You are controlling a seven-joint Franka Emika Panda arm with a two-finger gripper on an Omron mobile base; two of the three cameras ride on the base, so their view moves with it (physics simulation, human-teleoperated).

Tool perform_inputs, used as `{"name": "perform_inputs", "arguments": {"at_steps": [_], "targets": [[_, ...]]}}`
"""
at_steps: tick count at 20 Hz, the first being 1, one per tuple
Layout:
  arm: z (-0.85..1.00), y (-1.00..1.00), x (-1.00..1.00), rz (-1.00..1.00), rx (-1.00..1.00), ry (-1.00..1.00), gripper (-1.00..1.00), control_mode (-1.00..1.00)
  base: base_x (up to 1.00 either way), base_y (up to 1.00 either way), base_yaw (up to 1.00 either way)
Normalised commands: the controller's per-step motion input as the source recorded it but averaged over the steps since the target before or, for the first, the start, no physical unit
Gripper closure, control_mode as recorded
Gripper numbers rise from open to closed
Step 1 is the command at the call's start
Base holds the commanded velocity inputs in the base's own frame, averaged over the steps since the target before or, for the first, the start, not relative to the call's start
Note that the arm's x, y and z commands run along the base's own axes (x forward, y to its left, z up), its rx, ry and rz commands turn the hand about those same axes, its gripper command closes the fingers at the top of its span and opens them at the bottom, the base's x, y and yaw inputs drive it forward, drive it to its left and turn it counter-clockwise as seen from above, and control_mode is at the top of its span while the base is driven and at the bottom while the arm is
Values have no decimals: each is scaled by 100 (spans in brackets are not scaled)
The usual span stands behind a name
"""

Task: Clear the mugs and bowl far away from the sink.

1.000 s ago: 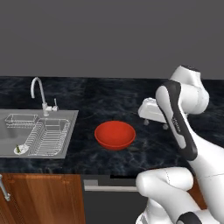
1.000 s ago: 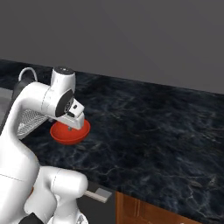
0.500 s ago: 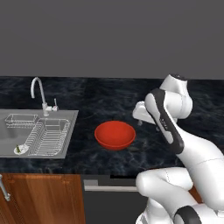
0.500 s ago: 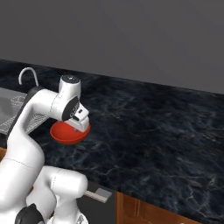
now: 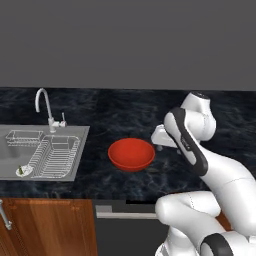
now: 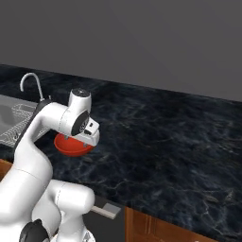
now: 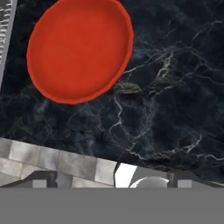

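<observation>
Black marble counter (image 5: 100, 175), red bowl (image 5: 131, 154) just left of wide-open, empty claw (image 5: 159, 137).

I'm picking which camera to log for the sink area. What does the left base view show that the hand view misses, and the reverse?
Left base view alone: the faucet, most of the sink and wire dish rack, and the wooden cabinet front below. Hand view alone: a close look straight down at the marble veins beside the bowl. Both share the red bowl and the dark counter.
</observation>
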Motion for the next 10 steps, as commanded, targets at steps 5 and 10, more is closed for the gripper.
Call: {"name": "perform_inputs", "arguments": {"at_steps": [5,10], "targets": [[-36,0,2,5,-4,0,-100,-100,0,0,0],[-29,0,25,2,-3,0,-100,-100,0,0,0]]}}
